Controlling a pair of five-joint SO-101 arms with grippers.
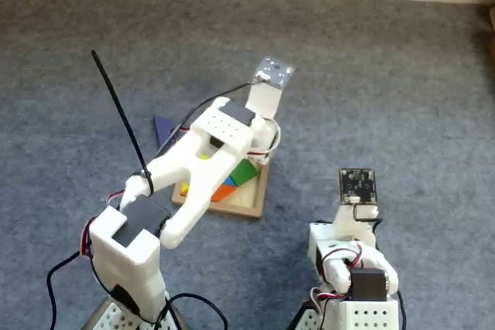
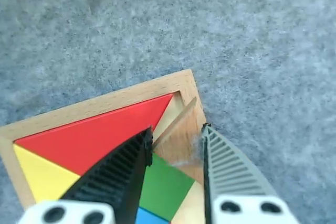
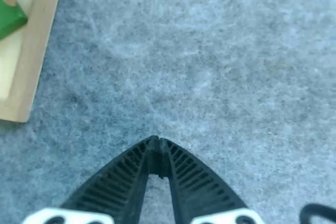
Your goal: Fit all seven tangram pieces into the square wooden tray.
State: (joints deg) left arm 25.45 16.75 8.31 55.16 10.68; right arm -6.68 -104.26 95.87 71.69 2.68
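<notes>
Here, the left gripper holds a wood-coloured piece over the square wooden tray beside the red triangle, seemingly to place it, while a dark blue piece is left at the tray's ten o'clock and the right gripper is parked, jaws pressed together.

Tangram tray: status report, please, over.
Left gripper closed on wood-coloured piece over tray corner. Right gripper shut over carpet. One dark piece outside tray, on carpet. No obstruction seen.
</notes>
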